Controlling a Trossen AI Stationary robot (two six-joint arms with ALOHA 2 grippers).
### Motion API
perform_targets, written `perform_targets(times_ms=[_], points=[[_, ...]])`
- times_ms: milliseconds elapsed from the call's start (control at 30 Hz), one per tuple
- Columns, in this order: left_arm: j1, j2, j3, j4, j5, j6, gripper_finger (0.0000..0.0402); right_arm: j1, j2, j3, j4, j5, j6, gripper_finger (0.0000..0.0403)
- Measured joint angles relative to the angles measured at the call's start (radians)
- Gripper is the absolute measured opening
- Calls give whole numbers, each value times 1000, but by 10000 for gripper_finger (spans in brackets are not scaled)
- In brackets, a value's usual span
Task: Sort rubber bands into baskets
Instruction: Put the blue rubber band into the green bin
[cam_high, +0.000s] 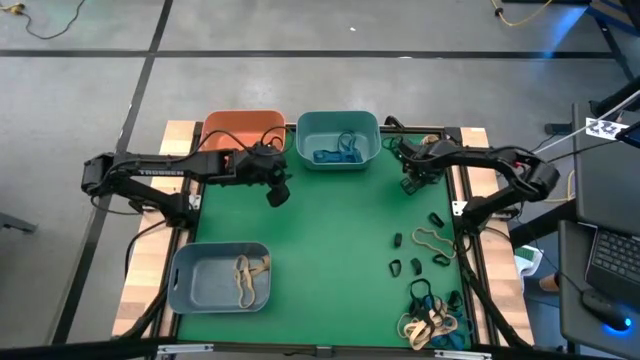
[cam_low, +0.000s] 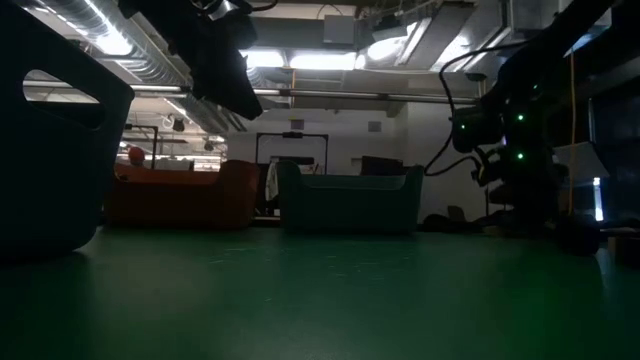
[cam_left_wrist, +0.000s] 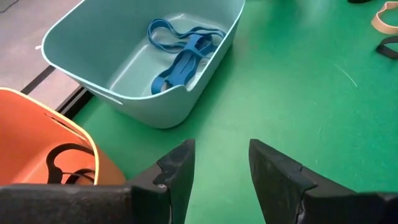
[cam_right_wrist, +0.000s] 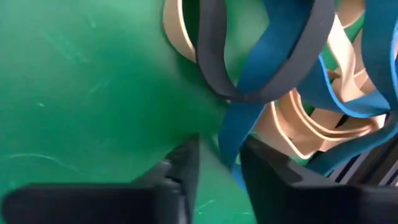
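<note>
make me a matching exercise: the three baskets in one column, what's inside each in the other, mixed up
Column 1
1. orange basket
2. teal basket
3. grey-blue basket

Column 2
A. tan rubber bands
B. a black rubber band
C. blue rubber bands

Pairs: 1-B, 2-C, 3-A

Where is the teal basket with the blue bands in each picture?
High view: teal basket at top middle.
Low view: far back, centre.
Left wrist view: just past the left hand, upper left.
Right wrist view: not in it.
Shared landmark: the orange basket right beside it.
</note>
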Motion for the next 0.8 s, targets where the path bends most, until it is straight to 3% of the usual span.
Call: perform_targets(times_ms=[133, 200, 433, 800], points=[[0, 0, 0, 0, 0, -1, 148, 0, 1, 0, 0, 0, -39, 26], [0, 0, 0, 0, 0, 0, 148, 1, -3, 0, 1, 0, -56, 9], [0, 0, 0, 0, 0, 0, 148, 56, -99, 12, -16, 0, -59, 14], [0, 0, 0, 12, 0, 8, 148, 175, -303, 179, -90, -59, -42, 18]])
